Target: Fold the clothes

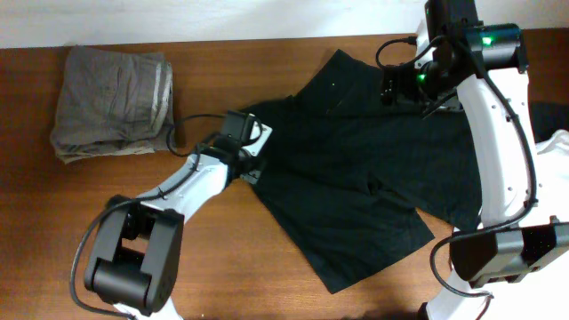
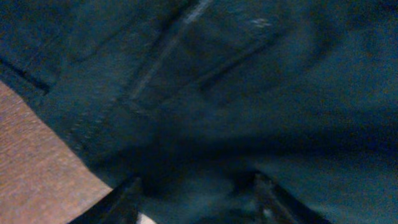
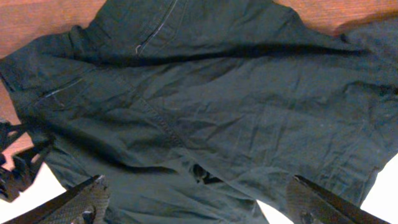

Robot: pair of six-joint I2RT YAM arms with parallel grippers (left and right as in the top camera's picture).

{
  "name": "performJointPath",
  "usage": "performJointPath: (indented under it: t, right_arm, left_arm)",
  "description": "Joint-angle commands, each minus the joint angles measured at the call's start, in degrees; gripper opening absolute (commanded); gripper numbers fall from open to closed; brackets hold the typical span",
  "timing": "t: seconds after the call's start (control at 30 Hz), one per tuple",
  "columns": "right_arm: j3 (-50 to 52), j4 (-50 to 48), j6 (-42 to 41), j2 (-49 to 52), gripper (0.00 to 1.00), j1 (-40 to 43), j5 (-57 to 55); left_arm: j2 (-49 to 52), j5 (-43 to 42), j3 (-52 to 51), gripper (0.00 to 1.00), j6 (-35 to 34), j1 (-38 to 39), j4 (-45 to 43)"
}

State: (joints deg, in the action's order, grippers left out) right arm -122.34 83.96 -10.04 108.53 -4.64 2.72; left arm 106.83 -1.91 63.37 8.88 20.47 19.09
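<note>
Overhead view, from the near edge outward. Closest in, the two arm bases, left and right, on the wooden table [image 1: 53, 222]. Next, spread across the middle and right of it, the black shorts [image 1: 356, 187], with one leg toward the near edge and the other toward the right arm. At their left edge, the left gripper [image 1: 251, 167], down at the fabric. Through the left wrist camera: fingers [image 2: 124, 202] partway apart, the black shorts [image 2: 280, 93] filling the gap, seams just ahead, a wedge of table [image 2: 31, 168] at the left. No clear pinch, so cannot tell whether any fabric is caught.

Farther out, over the far part of the shorts, the right gripper [image 1: 396, 89], held above the cloth. Through the right wrist camera: fingers [image 3: 87, 196] wide apart with nothing between, the black shorts [image 3: 236, 106] lying wrinkled below, table [image 3: 37, 18] beyond.

Farthest back on the left, well apart from the shorts, a folded grey-khaki garment [image 1: 111, 102] with a pale stripe. At the right edge, partly behind the right arm, something white [image 1: 556, 147], too little shown to name.
</note>
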Motion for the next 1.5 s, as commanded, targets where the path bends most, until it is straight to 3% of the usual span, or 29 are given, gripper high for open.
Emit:
performJointPath:
  t: [0.0,0.07,0.17,0.2,0.27,0.37,0.4,0.6,0.63,0.73,0.8,0.9,1.0,1.23,1.33,1.47]
  right_arm:
    - [-0.09,-0.83,0.37,0.83,0.92,0.17,0.74]
    - [-0.09,-0.85,0.33,0.83,0.91,0.17,0.74]
    - [-0.09,-0.83,0.37,0.83,0.91,0.17,0.74]
    - [-0.09,-0.83,0.35,0.83,0.91,0.17,0.74]
    - [-0.09,-0.83,0.37,0.83,0.91,0.2,0.72]
    - [-0.09,-0.83,0.37,0.83,0.91,0.17,0.72]
    - [-0.09,-0.83,0.37,0.83,0.91,0.22,0.7]
    - [-0.09,-1.05,0.37,0.83,0.91,0.22,0.39]
    - [-0.09,-1.03,0.37,0.83,0.91,0.22,0.07]
    - [0.26,-1.11,0.07,0.83,0.92,0.22,0.09]
    - [1.36,-1.81,-0.57,0.94,0.92,0.22,0.07]
    - [3.32,-2.8,-2.64,0.94,0.91,0.24,0.11]
    - [3.3,-2.99,-2.89,0.46,0.91,0.22,0.33]
    - [3.3,-2.01,-2.86,-1.05,0.91,0.17,1.79]
    - [3.3,-1.05,-2.89,-1.05,0.91,0.17,1.81]
    - [3.3,0.31,-2.86,-1.05,0.91,0.17,1.79]
  left_arm:
    - [2.51,-9.49,0.55,0.41,0.22,-4.33,-3.72]
    - [4.98,-16.22,0.55,0.31,0.2,-6.4,-5.16]
    - [9.51,-18.71,0.55,0.27,0.17,-7.26,-5.07]
    - [9.97,-18.6,0.55,0.22,0.2,-7.28,-4.63]
    - [9.9,-14.14,0.55,0.0,-1.77,-7.45,-2.51]
    - [9.66,-1.4,0.55,0.0,-13.77,-11.76,6.54]
    - [9.55,-1.22,0.55,0.0,-16.26,-15.15,10.05]
    - [2.82,-4.24,0.55,0.0,-16.55,-28.94,23.17]
    - [-6.67,-4.74,0.55,0.04,-16.57,-28.61,27.23]
    - [-15.21,-4.74,0.55,0.24,-16.33,-25.05,27.43]
    - [-20.55,-6.45,0.55,0.38,-10.64,-20.48,22.69]
    - [-21.49,-8.41,0.55,0.43,-4.04,-12.79,11.91]
    - [-14.99,-10.43,3.17,0.47,0.55,-8.68,4.57]
    - [12.24,-13.38,34.07,0.51,11.5,-4.42,6.88]
    - [24.13,-13.4,46.45,0.57,12.7,-2.64,6.88]
    - [32.24,-13.53,51.17,0.56,12.66,-1.62,3.34]
